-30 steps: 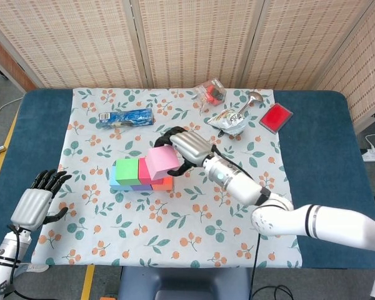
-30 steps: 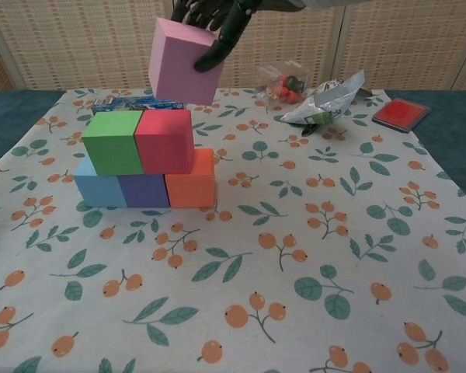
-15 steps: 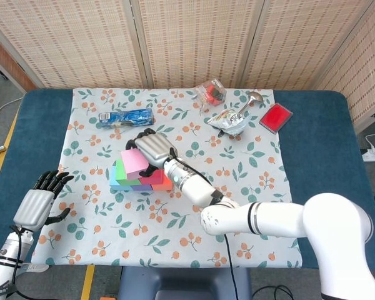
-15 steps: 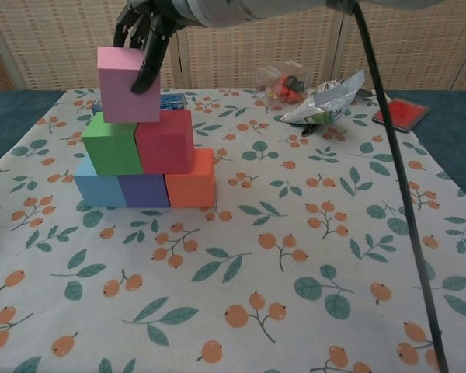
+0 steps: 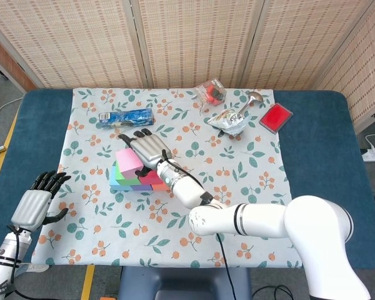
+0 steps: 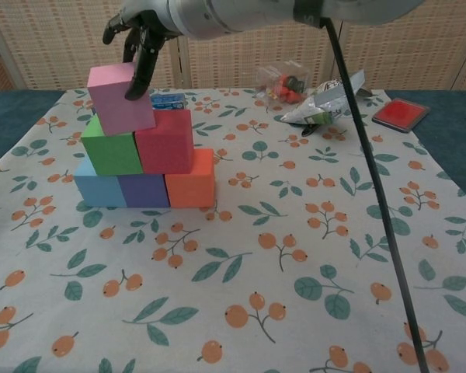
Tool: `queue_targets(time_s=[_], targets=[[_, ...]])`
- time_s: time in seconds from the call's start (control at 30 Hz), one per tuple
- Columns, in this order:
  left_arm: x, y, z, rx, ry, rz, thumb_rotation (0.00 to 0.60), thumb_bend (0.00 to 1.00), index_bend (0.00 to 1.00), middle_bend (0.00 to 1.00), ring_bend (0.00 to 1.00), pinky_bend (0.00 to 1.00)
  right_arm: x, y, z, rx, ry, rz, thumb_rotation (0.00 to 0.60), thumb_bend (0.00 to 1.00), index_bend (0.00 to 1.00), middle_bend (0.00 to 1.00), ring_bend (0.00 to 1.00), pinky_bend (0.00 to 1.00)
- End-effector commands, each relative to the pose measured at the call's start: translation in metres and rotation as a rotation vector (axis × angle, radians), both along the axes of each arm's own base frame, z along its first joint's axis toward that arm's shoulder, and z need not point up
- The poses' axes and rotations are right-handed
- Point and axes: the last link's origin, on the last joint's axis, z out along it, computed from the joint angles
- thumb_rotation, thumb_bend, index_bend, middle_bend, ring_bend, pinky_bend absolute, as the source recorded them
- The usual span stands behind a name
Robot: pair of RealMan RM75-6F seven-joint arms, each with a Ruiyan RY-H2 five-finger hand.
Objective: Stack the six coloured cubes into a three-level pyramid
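Head view: right hand (image 5: 145,148) over the stack, fingers spread yet touching the pink cube (image 5: 130,162); firm grip or not, cannot tell. Blue packet (image 5: 126,117) at 12 o'clock of the stack; foil bag (image 5: 227,120), spoon (image 5: 250,100) and red pad (image 5: 275,117) toward 2 o'clock. Left hand (image 5: 36,203) at 8 o'clock, fingers apart, empty. Chest view: pink cube tilted on the green cube (image 6: 111,150), beside the red cube (image 6: 164,141); light blue cube (image 6: 99,187), purple cube (image 6: 144,189), orange cube (image 6: 192,180) below. Arm cable (image 6: 366,167) crosses the foil bag.

In the chest view the right robot hand (image 6: 140,31) is cut by the top edge. In the head view it hides most of the red cube (image 5: 151,178) beside the pink cube (image 5: 129,161).
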Motion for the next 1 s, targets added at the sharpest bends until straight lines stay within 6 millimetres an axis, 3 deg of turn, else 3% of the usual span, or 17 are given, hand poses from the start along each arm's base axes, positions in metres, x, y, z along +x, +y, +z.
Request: queue_targets(time_s=[0.03, 0.2, 0.4, 1.0], targets=[[-0.001, 0.0, 0.0, 0.002, 0.0, 0.001, 0.6, 0.29, 0.13, 0.1, 0.0, 0.06, -0.001, 0.002, 0.003, 0.01, -0.007, 0.001, 0.6, 0.09, 0.0, 0.18, 0.03, 0.0], [-0.001, -0.001, 0.001, 0.005, -0.007, 0.002, 0.6, 0.29, 0.13, 0.1, 0.0, 0.06, -0.008, 0.001, 0.011, 0.015, -0.016, 0.01, 0.6, 0.0, 0.0, 0.17, 0.01, 0.0], [-0.004, -0.002, 0.001, 0.004, -0.014, 0.013, 0.6, 0.29, 0.13, 0.1, 0.0, 0.06, -0.015, -0.01, 0.017, 0.035, -0.026, 0.046, 0.6, 0.0, 0.04, 0.17, 0.0, 0.0], [-0.008, 0.001, 0.002, 0.013, -0.032, 0.032, 0.6, 0.29, 0.13, 0.09, 0.0, 0.06, -0.017, -0.026, -0.004, 0.047, -0.049, 0.144, 0.6, 0.0, 0.21, 0.17, 0.0, 0.0]])
